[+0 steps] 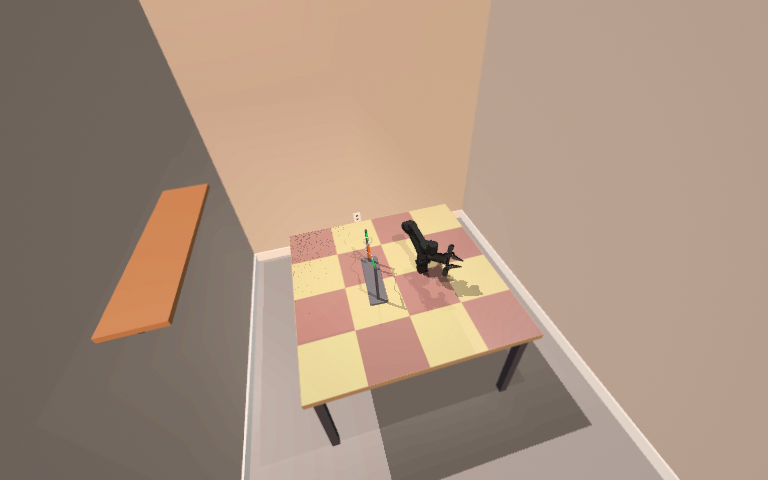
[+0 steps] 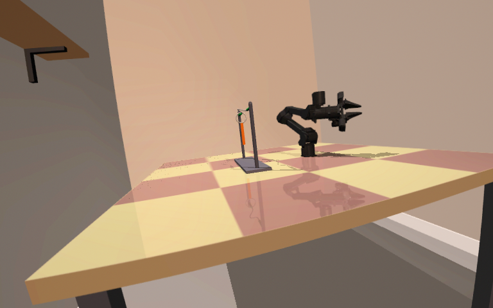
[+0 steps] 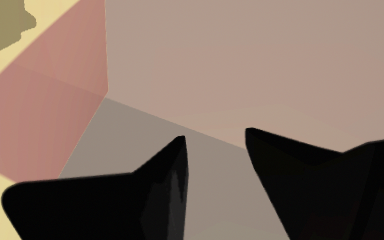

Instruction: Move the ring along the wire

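The ring (image 2: 235,117) hangs at the green part (image 2: 239,113) of the wire beside the far post (image 2: 242,153). Its orange handle (image 1: 369,251) (image 2: 242,134) hangs straight down. The other green part (image 1: 373,263) (image 2: 248,108) is at the near post (image 1: 377,283) (image 2: 253,134). The thin grey wire between them is too small to follow closely. My gripper (image 1: 462,263) (image 2: 361,109) (image 3: 215,140) is partly open and empty. It is well to the right of the ring and points away from it, touching nothing.
Both posts stand on a dark grey base plate (image 1: 370,283) (image 2: 259,169) on the checkered table (image 1: 390,350) (image 2: 174,224). The arm's base stands to the right of the plate. An orange shelf (image 1: 152,260) (image 2: 43,32) is on the left wall, away from the table.
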You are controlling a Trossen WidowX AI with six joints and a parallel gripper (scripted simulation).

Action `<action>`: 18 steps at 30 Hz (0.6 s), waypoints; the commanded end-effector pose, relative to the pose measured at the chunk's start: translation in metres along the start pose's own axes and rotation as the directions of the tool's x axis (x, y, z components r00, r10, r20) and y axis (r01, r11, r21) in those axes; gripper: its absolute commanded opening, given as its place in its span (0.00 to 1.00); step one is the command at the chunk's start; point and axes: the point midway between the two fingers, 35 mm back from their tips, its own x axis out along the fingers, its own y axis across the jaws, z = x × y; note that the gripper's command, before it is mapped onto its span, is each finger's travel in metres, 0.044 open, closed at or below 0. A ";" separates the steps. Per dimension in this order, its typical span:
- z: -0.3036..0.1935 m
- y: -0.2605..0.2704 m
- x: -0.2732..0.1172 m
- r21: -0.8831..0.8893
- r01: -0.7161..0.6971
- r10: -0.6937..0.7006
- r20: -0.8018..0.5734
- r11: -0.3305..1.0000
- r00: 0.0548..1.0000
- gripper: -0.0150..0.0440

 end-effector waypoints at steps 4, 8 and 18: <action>-0.036 0.038 -0.018 0.195 -0.093 0.126 -0.161 0.976 0.979 0.53; -0.054 0.055 -0.033 0.293 -0.109 0.186 -0.250 0.950 0.950 0.53; -0.092 0.093 -0.083 0.516 -0.057 0.329 -0.453 0.855 0.828 0.53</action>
